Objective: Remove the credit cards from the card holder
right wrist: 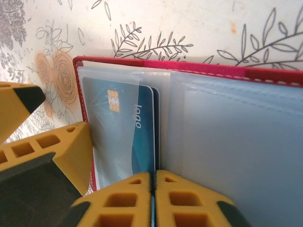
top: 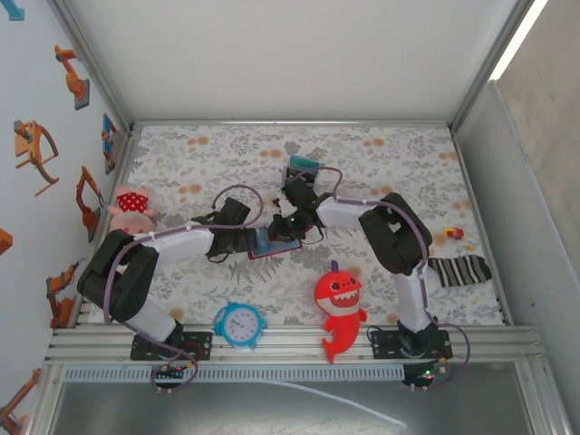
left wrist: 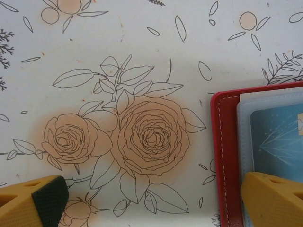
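The card holder (top: 269,246) lies open on the flowered cloth, red outside (right wrist: 113,62), with pale clear sleeves inside. A blue credit card (right wrist: 128,137) with a chip sits in the left sleeve, and a dark card (right wrist: 156,127) edges out behind it. My right gripper (right wrist: 153,189) is shut, with the blue card's edge pinched between its fingers. My left gripper (left wrist: 151,203) stands wide open. One of its fingers (left wrist: 274,198) rests on the card holder's (left wrist: 226,142) left part over the card (left wrist: 279,137), the other on bare cloth. Both grippers meet over the wallet at mid-table (top: 288,227).
A teal flat rectangle (top: 304,166) lies on the cloth behind the right gripper. A red shark toy (top: 340,304) and a blue clock (top: 240,324) sit near the front edge. A pink plush (top: 132,207) is at the left, a striped sock (top: 458,269) at the right.
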